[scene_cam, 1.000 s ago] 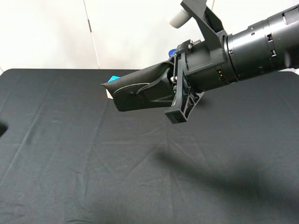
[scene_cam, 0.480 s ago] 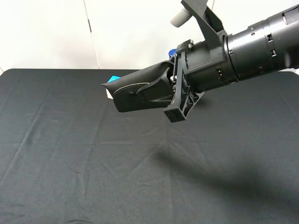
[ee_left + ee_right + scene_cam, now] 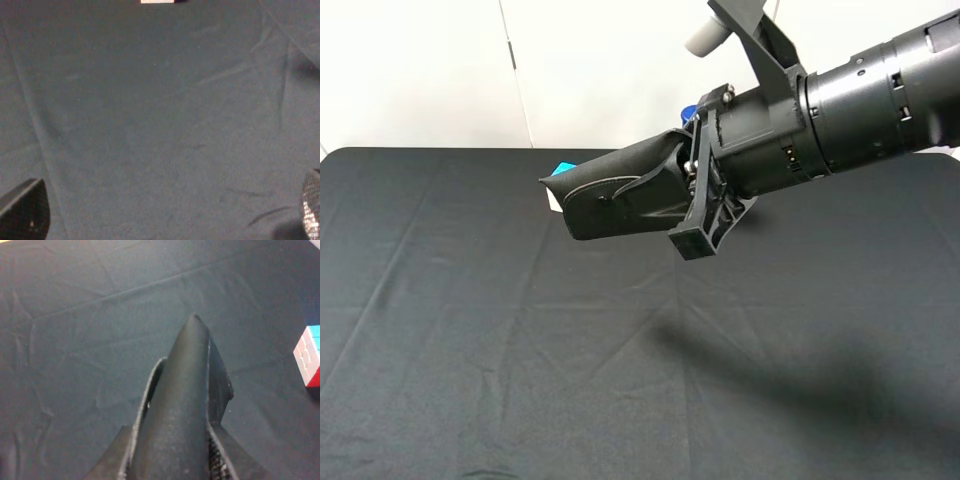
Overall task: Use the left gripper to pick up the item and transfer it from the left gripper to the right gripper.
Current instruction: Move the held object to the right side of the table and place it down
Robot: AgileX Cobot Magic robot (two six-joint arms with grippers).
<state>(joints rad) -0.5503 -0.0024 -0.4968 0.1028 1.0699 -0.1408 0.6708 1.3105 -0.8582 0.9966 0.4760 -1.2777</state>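
Note:
The item, a long black pouch (image 3: 610,195), hangs in the air over the middle back of the table. My right gripper (image 3: 665,195) is shut on its right end, and the thick black wrist reaches in from the right. In the right wrist view the pouch (image 3: 185,400) runs out between the fingers (image 3: 220,385), high above the cloth. My left gripper (image 3: 167,215) does not show in the exterior high view. In its wrist view its two fingertips (image 3: 25,210) stand far apart over bare cloth, with nothing between them.
A coloured puzzle cube (image 3: 310,355) sits on the black cloth (image 3: 470,350), and the pouch partly hides the cube (image 3: 560,170) in the high view. A blue bottle cap (image 3: 688,108) peeks out behind the right wrist. A small white object (image 3: 157,1) sits at the edge of the left wrist view.
A dark shape at the left edge of the high view one second ago is gone. The right gripper and pouch have hardly moved.

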